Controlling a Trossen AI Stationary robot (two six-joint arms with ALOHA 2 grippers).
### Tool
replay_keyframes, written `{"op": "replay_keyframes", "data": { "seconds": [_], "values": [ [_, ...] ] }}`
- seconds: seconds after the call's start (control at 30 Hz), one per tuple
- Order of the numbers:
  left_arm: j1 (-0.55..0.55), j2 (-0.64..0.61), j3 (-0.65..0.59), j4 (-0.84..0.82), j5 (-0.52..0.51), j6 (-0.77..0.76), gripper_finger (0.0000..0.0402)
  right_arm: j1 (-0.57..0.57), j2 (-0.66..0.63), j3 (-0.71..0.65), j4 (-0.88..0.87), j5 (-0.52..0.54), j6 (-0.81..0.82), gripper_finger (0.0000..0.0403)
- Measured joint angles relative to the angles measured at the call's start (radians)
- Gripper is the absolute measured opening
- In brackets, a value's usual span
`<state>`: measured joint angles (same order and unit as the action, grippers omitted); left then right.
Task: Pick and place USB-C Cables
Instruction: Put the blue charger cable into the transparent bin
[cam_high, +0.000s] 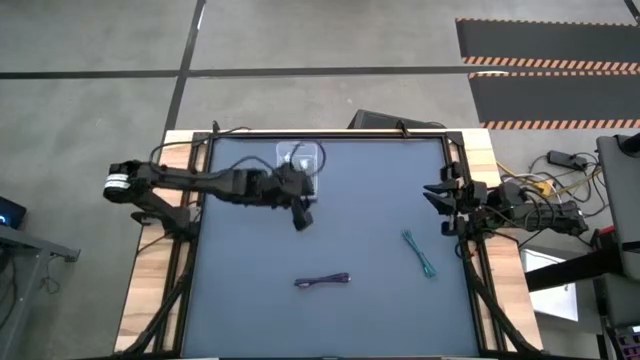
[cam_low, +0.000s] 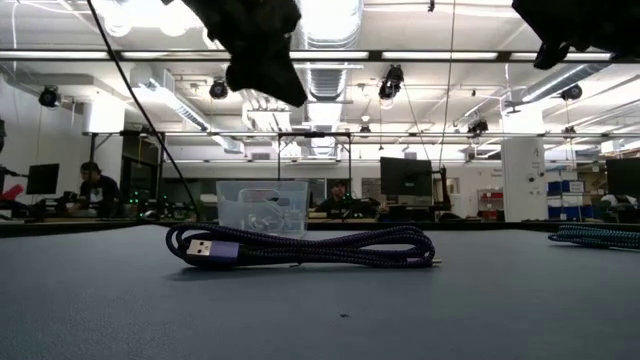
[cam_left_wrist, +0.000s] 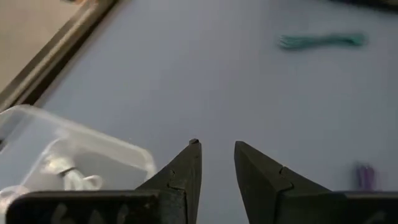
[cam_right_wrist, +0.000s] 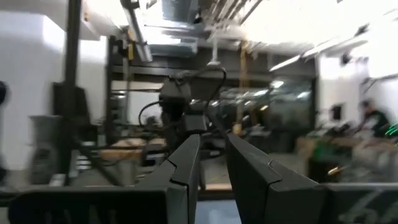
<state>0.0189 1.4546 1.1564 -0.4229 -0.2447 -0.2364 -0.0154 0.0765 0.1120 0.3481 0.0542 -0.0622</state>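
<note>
Table: we see a dark blue-grey table top (cam_high: 330, 230) from above, framed in wood, with one arm at each side.
Left gripper: our left gripper (cam_left_wrist: 216, 149) hangs above the table just beside the clear bin (cam_high: 300, 158), toward the middle of the table; its fingers stand a little apart with only a narrow gap and nothing between them.
Right gripper: our right gripper (cam_right_wrist: 212, 149) waits at the table's right edge, raised and pointing level into the room; its fingers also show a narrow gap and hold nothing.
Clear bin: it sits near the far edge; white cables (cam_left_wrist: 71, 177) lie inside it.
Purple cable: the dark purple cable (cam_high: 322, 281) lies bundled on the table toward the near edge, well apart from both grippers.
Teal cable: the teal-green cable (cam_high: 420, 254) lies on the right half, near the right arm.
Room: people sit at desks behind the table in the low view.
</note>
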Motion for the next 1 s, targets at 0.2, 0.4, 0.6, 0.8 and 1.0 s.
{"op": "replay_keyframes", "data": {
  "seconds": [0.2, 0.4, 0.6, 0.8, 1.0],
  "values": [
    [-0.119, 0.016, -0.001, 0.003, 0.000, 0.109, 0.0080, 0.006, 0.095, -0.002, 0.002, -0.064, 0.214, 0.0068],
    [-0.193, 0.016, -0.001, 0.017, -0.002, 0.171, 0.0080, 0.033, 0.214, -0.003, 0.049, -0.062, 0.308, 0.0068],
    [-0.237, 0.016, -0.006, 0.018, -0.002, 0.174, 0.0080, 0.044, 0.313, -0.003, 0.093, -0.052, 0.411, 0.0068],
    [-0.247, -0.005, -0.053, 0.026, -0.003, 0.172, 0.0080, 0.044, 0.375, 0.007, 0.048, -0.052, 0.550, 0.0068],
    [-0.247, -0.075, -0.147, 0.078, -0.026, 0.146, 0.0080, 0.044, 0.427, 0.083, -0.122, -0.052, 0.609, 0.0068]
  ]
}}
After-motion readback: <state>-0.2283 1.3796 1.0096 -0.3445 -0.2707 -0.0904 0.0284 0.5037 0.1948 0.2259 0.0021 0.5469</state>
